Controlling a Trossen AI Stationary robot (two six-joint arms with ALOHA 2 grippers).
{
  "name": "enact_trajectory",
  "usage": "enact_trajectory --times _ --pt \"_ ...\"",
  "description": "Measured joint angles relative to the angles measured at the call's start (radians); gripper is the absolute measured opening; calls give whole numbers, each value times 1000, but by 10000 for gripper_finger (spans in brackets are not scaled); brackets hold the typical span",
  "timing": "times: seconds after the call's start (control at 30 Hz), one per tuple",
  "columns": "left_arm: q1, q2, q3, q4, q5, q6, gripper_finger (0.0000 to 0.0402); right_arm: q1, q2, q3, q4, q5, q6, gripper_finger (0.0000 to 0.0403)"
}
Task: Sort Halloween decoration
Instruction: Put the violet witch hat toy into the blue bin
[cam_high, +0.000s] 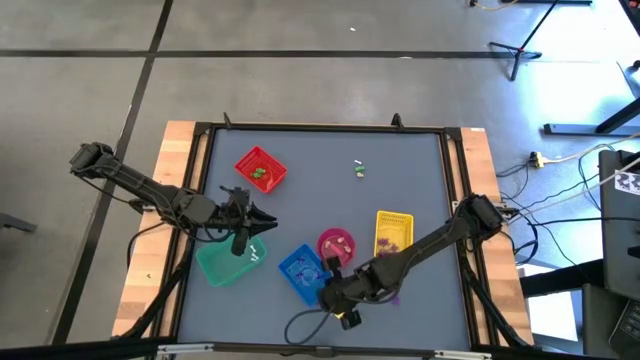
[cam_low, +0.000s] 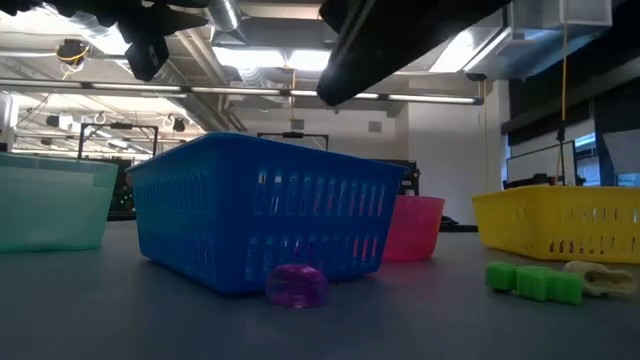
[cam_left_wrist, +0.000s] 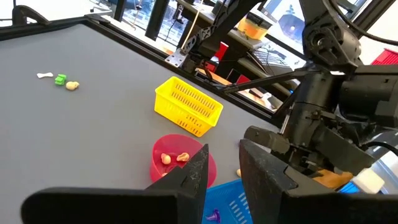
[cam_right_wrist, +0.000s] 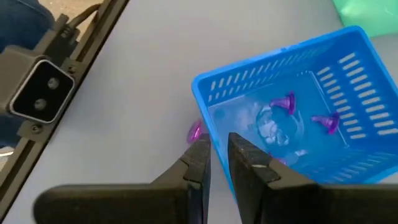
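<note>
Lower centre of the high view: right gripper (cam_high: 333, 290) hangs over the near edge of the blue basket (cam_high: 300, 270), fingers nearly together with a thin gap, nothing between them. Left gripper (cam_high: 262, 222) sits left of centre above the teal basket (cam_high: 228, 263); fingers a little apart, empty.

Trinkets: purple ball (cam_low: 297, 285) on the table, touching or just beside the blue basket's outer wall, low centre in the low view. Purple pieces (cam_right_wrist: 288, 103) already lie inside that basket. Cream pieces (cam_left_wrist: 174, 158) are in the pink bowl (cam_high: 336, 244). A green block (cam_low: 535, 282) and cream piece (cam_low: 598, 279) lie loose, upper centre of the high view, well apart from all baskets. Red basket (cam_high: 261, 169) and yellow basket (cam_high: 393, 233) hold sorted bits.

Handling judgement: the ball looks light, smooth, translucent, likely to roll or squirt out. Pinch across its widest middle from straight above, fingers parallel to the basket wall since the wall blocks one side.
</note>
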Motion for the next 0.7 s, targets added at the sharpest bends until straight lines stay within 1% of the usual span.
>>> enact_trajectory --times 0.2,0.3,0.43,0.53,0.6,0.7 --pt "0 0 0 0 0 0 76 32 -16 82 -90 -6 13 53" --pt "0 0 0 0 0 0 76 43 -16 84 -145 0 92 53" --pt "0 0 0 0 3 1 76 44 -10 84 -208 -55 239 53" --pt "0 0 0 0 28 1 76 49 -1 85 -246 -126 294 53" --pt "0 0 0 0 51 2 76 53 15 85 -235 -163 331 53" --pt "0 0 0 0 80 2 76 67 36 84 -217 -183 358 54"
